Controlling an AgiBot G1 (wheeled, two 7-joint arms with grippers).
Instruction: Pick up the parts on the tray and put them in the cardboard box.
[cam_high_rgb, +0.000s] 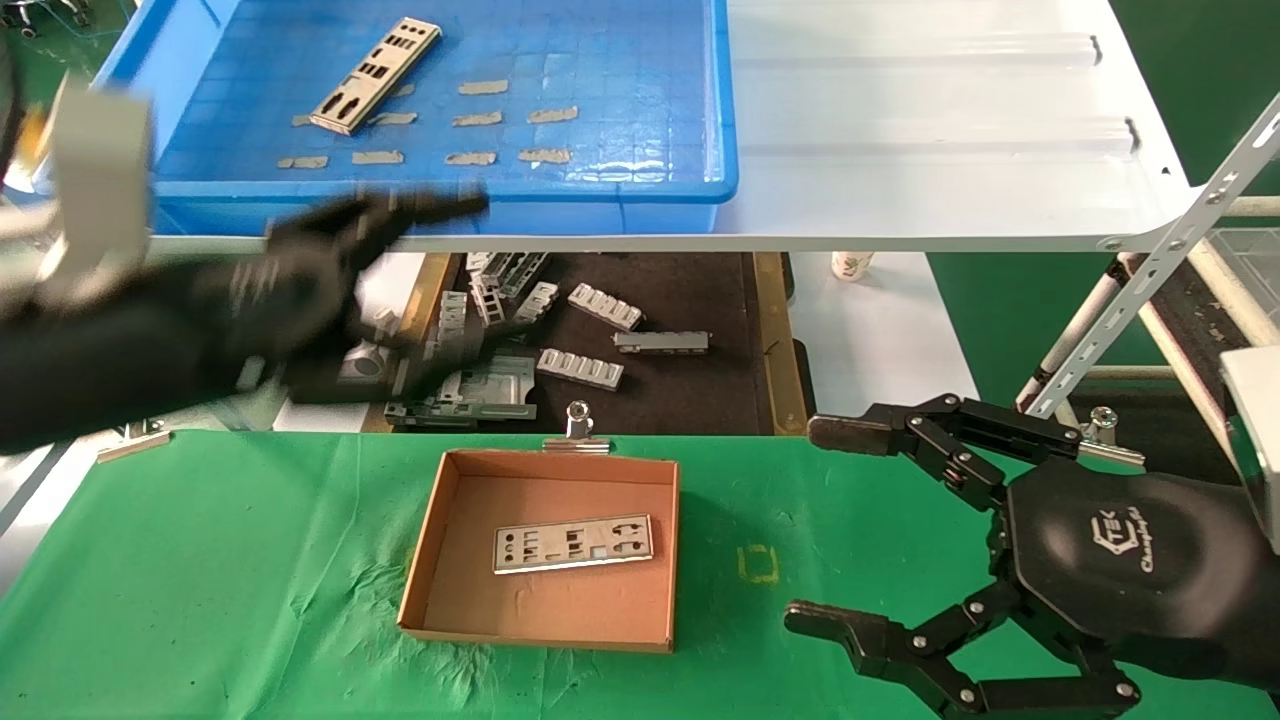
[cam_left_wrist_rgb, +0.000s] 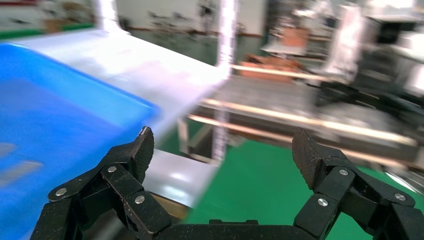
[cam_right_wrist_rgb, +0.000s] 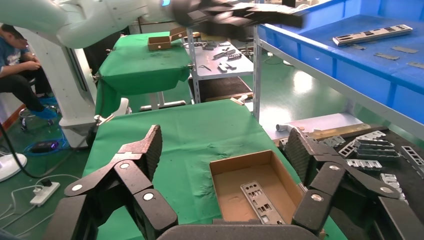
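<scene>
Fingers of the left gripper (cam_high_rgb: 440, 215) spread, empty, at the bright blue plastic tray (cam_high_rgb: 640, 195) wall | remaining punched silver plate (cam_high_rgb: 375, 75) lies beyond fingertips | one plate (cam_high_rgb: 572, 543) rests in shallow brown cardboard box (cam_high_rgb: 425, 545) | right gripper (cam_high_rgb: 830, 530) spread, parked beside box.

Grey ribbed brackets (cam_high_rgb: 605, 307) are lying scattered on a black mat (cam_high_rgb: 700, 390) beneath a white shelf (cam_high_rgb: 930, 120). A green cloth (cam_high_rgb: 200, 580) is covering the near table, a metal clip (cam_high_rgb: 577, 428) sitting at its far edge.

The only legible marking is a pale logo printed on the black housing just behind the right gripper (cam_high_rgb: 835, 530): the letters "TEK", with an unreadable script word beneath it.
</scene>
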